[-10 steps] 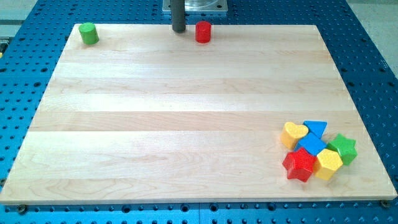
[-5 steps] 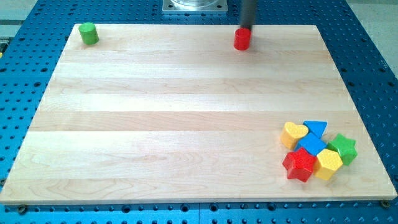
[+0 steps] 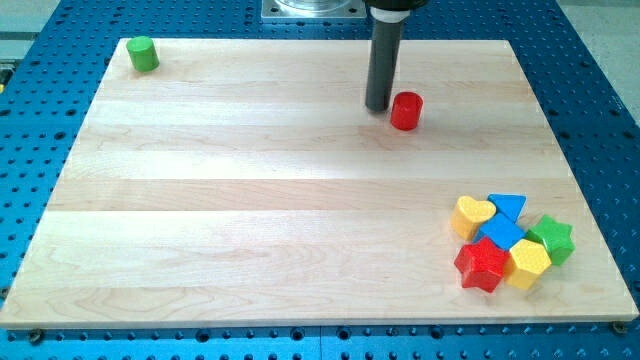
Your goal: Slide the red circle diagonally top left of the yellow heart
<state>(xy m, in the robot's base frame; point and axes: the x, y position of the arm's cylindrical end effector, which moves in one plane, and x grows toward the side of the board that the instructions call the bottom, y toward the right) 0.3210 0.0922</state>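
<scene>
The red circle (image 3: 406, 110) stands on the wooden board (image 3: 250, 200) in the upper middle right. My tip (image 3: 378, 106) is just to its upper left, close against it. The yellow heart (image 3: 471, 216) lies at the lower right, at the left end of a tight cluster of blocks, well below and to the right of the red circle.
The cluster by the heart holds a blue triangle (image 3: 509, 206), a blue block (image 3: 500, 234), a green star (image 3: 551, 239), a red star (image 3: 481, 265) and a yellow hexagon (image 3: 527, 263). A green cylinder (image 3: 143, 54) stands at the board's top left corner.
The red circle has slid from the top edge to the right and then downward. My tip followed it, moving right and down the board.
</scene>
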